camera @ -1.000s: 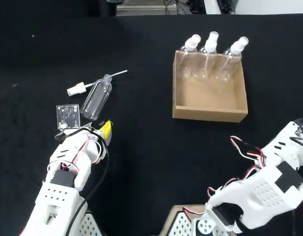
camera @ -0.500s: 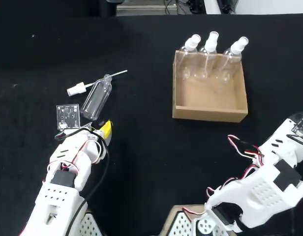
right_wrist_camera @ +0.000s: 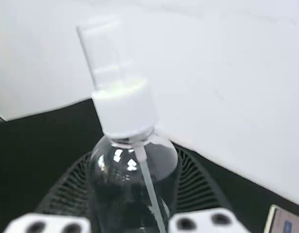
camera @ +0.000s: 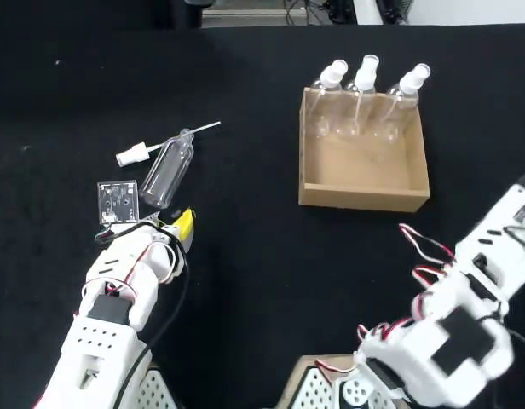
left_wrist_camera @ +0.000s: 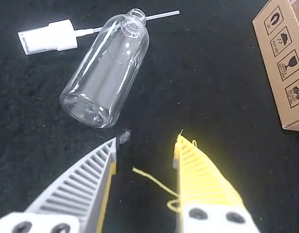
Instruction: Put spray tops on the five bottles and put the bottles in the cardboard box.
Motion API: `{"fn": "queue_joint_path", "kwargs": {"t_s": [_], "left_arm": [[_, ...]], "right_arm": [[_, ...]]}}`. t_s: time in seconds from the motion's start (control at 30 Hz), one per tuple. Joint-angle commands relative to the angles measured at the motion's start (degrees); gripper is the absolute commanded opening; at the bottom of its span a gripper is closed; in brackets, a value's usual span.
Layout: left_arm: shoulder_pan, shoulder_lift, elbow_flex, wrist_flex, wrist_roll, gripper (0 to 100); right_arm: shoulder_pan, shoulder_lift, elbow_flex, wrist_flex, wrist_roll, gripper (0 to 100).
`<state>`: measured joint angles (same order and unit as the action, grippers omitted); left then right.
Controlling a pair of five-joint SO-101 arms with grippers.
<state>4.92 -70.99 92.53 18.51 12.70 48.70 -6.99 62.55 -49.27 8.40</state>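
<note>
My left gripper (left_wrist_camera: 144,145) hangs low over the black table (camera: 245,256) with its two fingers apart and nothing between them. One finger is grey and one is yellow. Just past their tips lies the open bottle (left_wrist_camera: 108,73) on its side. It is clear and has no top on. The loose spray top (left_wrist_camera: 47,36) lies by the bottle's mouth, and its thin tube runs across right at the mouth. I cannot tell if the tube touches the bottle. A small clear square (camera: 118,200) is fixed on my left arm (camera: 130,273). My right gripper (right_wrist_camera: 132,194) is lifted off the table, out at the side. Its fingers are pressed on the held bottle (right_wrist_camera: 132,170), one on each side. This bottle stands up straight between them and has a white spray top (right_wrist_camera: 123,107) on. The cardboard box (camera: 365,196) sits on the table, well apart from both my grippers. Three bottles (camera: 360,98) with spray tops stand in a row along its far wall.
</note>
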Motion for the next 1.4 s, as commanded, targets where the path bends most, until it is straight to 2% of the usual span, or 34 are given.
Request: {"fn": "queue_joint_path", "kwargs": {"t_s": [0.0, 0.17, 0.33, 0.57, 0.63, 0.77, 0.97, 1.2, 1.37], "left_arm": [[0.6, -0.7, -0.8, -1.3, -0.7, 19], [0.6, -0.7, -0.7, -1.3, -0.7, 19], [0.6, -0.7, -0.7, -1.3, -0.7, 19], [0.6, -0.7, -0.7, -1.3, -0.7, 19], [0.6, -0.7, -0.7, -1.3, -0.7, 19], [0.6, -0.7, -0.7, -1.3, -0.7, 19], [0.6, -0.7, -0.7, -1.3, -0.7, 19], [0.6, -0.7, -0.7, -1.3, -0.7, 19], [0.6, -0.7, -0.7, -1.3, -0.7, 19]], "right_arm": [[-5.0, -14.5, -0.8, 13.6, -0.6, 1.1], [-12.7, -29.0, -1.5, 31.7, -6.8, 1.1], [-23.6, -38.4, -1.1, 44.6, -8.2, 1.1], [-38.2, -36.4, -1.4, 46.2, -7.8, 1.1], [-42.1, -33.7, -1.5, 45.0, -7.7, 1.2], [-46.6, -26.2, -1.1, 35.7, -7.7, 1.5], [-47.0, -14.7, -1.1, 21.5, -7.7, 1.2], [-47.0, -6.0, -1.5, 18.7, -8.1, 1.1], [-47.0, -1.1, -1.1, 10.8, -8.1, 1.1]]}}
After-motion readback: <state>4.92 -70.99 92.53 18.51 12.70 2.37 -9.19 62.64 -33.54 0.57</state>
